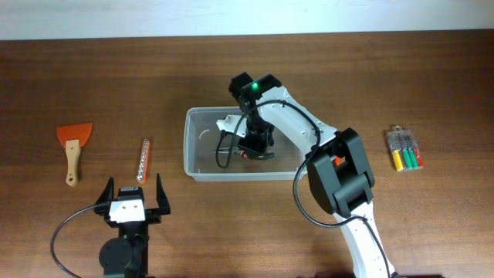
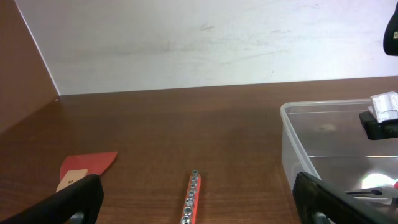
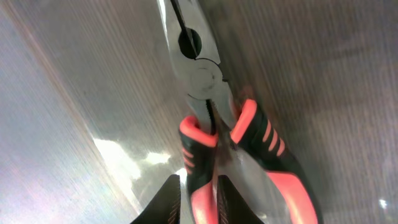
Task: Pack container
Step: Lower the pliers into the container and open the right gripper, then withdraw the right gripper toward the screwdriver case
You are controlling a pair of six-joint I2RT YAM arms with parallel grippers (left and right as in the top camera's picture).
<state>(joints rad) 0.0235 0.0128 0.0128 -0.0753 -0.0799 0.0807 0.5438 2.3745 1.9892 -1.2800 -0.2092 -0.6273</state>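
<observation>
Container (image 1: pixel 199 154) sits at bench centre. R gripper (image 3: pixel 196 202) is inside it, jaws narrow, straddling one handle of pliers (image 3: pixel 202 81); can't tell if clamped. L gripper (image 1: pixel 133 189) is by front-left bench edge, jaws wide, empty.

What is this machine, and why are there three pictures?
It is a robot with two arms. Each ends in a two-finger claw. One picture looks down from above; the other two come from cameras on the wrists. On the table lie a scraper, a red bit strip, a tool pack and a clear container. The left claw is open and empty. The right claw reaches into the container, fingers either side of one handle of the pliers; I cannot tell whether it squeezes.
</observation>
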